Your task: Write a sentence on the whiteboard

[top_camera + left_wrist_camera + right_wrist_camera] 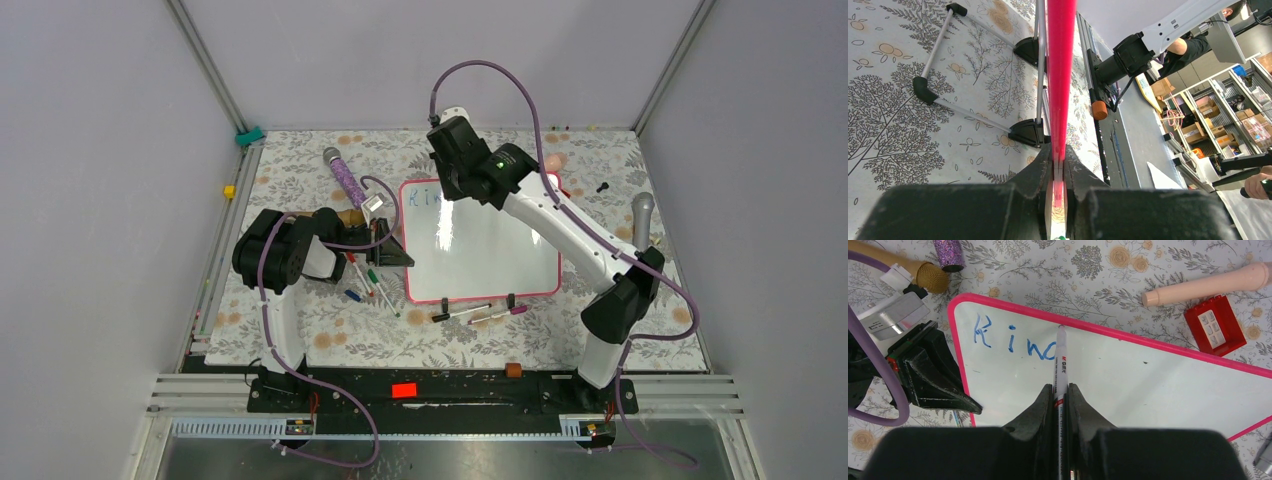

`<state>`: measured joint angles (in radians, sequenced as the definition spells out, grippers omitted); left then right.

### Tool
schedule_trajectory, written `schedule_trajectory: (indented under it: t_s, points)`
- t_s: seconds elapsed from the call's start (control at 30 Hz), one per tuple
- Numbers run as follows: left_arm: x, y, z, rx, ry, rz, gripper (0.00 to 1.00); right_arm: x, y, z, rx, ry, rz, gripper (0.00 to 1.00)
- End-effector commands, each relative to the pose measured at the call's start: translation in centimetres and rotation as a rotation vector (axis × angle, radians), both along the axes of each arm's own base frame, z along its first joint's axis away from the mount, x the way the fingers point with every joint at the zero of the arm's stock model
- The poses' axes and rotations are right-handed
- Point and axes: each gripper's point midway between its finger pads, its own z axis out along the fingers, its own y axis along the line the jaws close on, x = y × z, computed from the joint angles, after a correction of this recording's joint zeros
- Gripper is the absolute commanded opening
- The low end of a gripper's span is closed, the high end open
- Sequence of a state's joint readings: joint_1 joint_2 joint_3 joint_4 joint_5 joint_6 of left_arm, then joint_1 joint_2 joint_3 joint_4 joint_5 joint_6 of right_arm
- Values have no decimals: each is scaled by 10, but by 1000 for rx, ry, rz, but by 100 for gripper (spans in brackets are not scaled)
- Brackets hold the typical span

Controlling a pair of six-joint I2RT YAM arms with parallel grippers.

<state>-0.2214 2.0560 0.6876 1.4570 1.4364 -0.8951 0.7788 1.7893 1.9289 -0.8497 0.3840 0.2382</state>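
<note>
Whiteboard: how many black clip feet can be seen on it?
2. Both on the near edge of the whiteboard: left foot, right foot. The right arm covers part of the far edge, so more may be hidden.

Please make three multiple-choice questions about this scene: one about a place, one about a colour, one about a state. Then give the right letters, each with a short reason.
1. Where does the left hand grip the board?
A. at its left edge
B. at its far edge
C. at its right edge

2. What colour is the writing on the board?
A. red
B. blue
C. green

3. What is the state of the right hand?
A. open above the board
B. shut on a marker
C. shut on nothing

Answers:
1 A: the pink rim is clamped in the left hand, which sits at the board's left side in the top view.
2 B: the letters near the board's far left corner are blue.
3 B: the marker is pinched in the right hand, with its tip at the board.
</note>
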Motion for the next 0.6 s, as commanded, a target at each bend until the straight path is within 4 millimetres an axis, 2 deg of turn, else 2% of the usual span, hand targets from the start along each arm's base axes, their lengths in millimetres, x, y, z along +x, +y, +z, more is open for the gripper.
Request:
schedule_trajectory:
  t_s: [0.0,0.57]
  points:
    - [-19,2,7,3,-30,-110,0,10,-7,7,-14,-23,-27,0]
    - [-19,1,7,2,-29,-107,0,-14,-16,-16,3,60,-33,0]
